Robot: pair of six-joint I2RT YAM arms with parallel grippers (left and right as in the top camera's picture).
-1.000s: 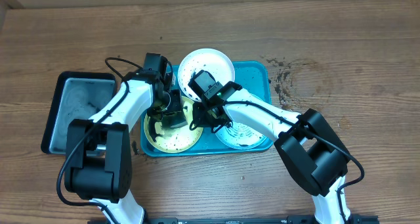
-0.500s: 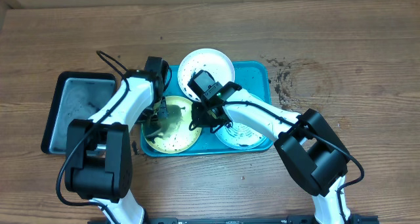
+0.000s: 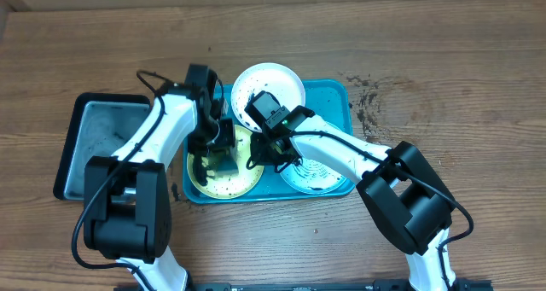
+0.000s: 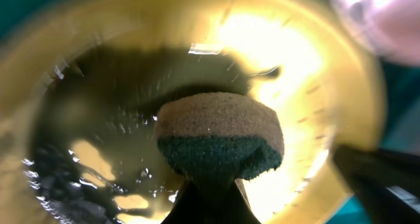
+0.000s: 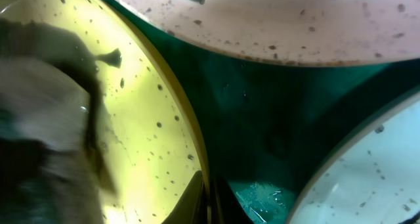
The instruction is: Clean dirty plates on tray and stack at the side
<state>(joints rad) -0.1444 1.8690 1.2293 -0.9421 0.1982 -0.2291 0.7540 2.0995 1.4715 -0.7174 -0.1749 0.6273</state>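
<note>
Three speckled plates lie on the turquoise tray [image 3: 337,99]: a white plate [image 3: 277,84] at the back, a yellow-green plate [image 3: 232,182] front left, a mint-green plate [image 3: 320,176] front right. My left gripper [image 3: 218,154] is shut on a brown and dark green sponge [image 4: 220,135] pressed into the yellow-green plate [image 4: 308,86]. My right gripper [image 3: 258,153] is shut on that plate's right rim [image 5: 190,135]. The right wrist view also shows the white plate [image 5: 275,20], the mint-green plate [image 5: 374,165] and the tray floor [image 5: 249,106].
A smaller black tray [image 3: 98,142] sits left of the turquoise tray on the wooden table [image 3: 478,86]. Black dirt specks [image 3: 368,99] lie on the table beside the tray's right rim.
My left gripper swept the sponge across the yellow-green plate, to its left side and back toward the middle. The right arm has held still on the plate's rim.
</note>
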